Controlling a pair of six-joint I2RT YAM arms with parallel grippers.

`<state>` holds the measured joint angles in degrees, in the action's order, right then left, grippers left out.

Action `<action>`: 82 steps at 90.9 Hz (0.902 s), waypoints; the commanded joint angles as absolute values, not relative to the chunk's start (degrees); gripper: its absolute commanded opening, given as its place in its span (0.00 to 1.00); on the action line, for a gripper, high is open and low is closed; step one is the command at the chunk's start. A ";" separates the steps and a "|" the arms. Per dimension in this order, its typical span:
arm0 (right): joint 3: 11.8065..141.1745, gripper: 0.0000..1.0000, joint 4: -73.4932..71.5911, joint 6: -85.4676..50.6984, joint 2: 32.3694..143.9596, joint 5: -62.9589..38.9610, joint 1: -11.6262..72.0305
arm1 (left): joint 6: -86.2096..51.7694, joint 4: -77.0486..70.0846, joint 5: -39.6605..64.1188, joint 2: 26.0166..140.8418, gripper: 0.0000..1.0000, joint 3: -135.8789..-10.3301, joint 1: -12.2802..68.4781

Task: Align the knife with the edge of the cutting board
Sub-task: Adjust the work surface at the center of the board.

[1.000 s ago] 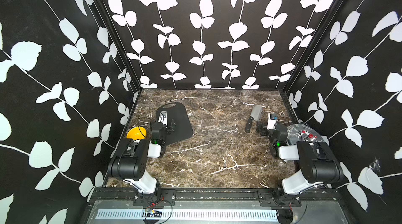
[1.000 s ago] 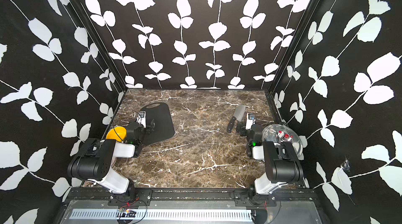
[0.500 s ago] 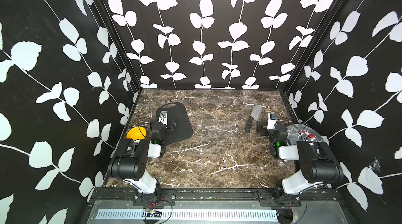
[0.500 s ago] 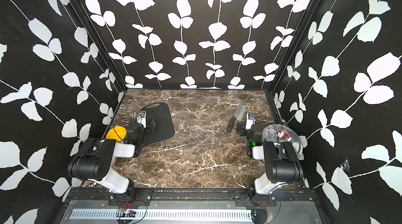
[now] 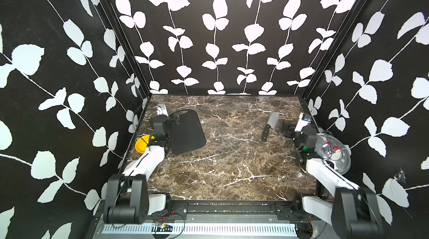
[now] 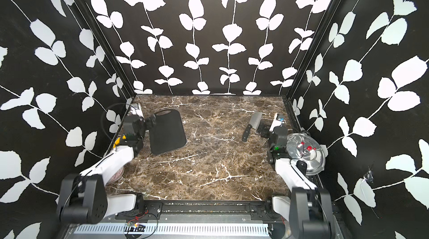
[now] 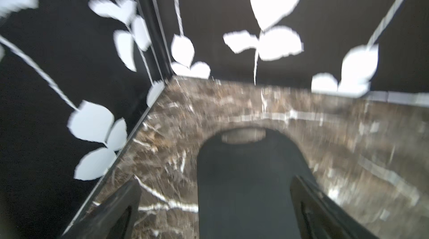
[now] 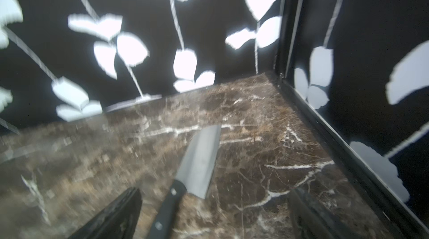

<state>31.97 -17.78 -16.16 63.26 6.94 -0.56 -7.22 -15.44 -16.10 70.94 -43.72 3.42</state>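
The matte black cutting board lies at the left of the marble floor, its handle hole toward the back wall; it shows in both top views. The knife, a cleaver with a black handle, lies at the right, far from the board, blade pointing toward the back. My left gripper hovers open over the board's left edge, the board showing between its fingers. My right gripper is open just right of the knife. The knife's handle lies between its spread fingers, untouched.
A yellow bowl sits by the left wall beside the left arm. A clear glass lid with red knobs rests at the right wall behind the right arm. Leaf-patterned walls close in the left, back and right sides.
Both arms have unfolded and lifted from their rest pose, and the wrist views are blurred by motion. Board and knife have not moved; both grippers stay open.
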 commanded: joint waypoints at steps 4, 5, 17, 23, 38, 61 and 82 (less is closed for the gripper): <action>39.11 1.00 1.86 -28.23 60.04 4.51 -0.79 | -16.74 10.54 -18.75 70.45 0.99 -52.24 3.16; 39.24 1.00 1.81 -28.13 59.95 3.75 -0.79 | -16.76 10.94 -18.34 70.73 0.99 -52.80 3.16; 38.77 1.00 -1.31 -28.37 60.21 -1.66 -0.62 | -17.68 11.56 -15.61 72.12 0.98 -53.48 3.12; 38.95 1.00 -1.58 -27.76 61.03 -1.92 -0.14 | -17.83 10.38 -15.24 72.24 0.99 -52.39 3.18; 41.21 1.00 0.48 -24.78 63.76 -0.40 2.81 | -18.19 9.49 -14.90 72.98 0.99 -50.91 3.15; 47.08 1.00 5.12 -23.74 70.12 1.09 8.88 | -17.00 12.45 -13.39 81.08 0.98 -54.27 3.09; 51.49 1.00 6.36 -22.16 74.46 4.84 16.82 | -20.32 17.78 -8.96 95.16 0.99 -63.04 0.36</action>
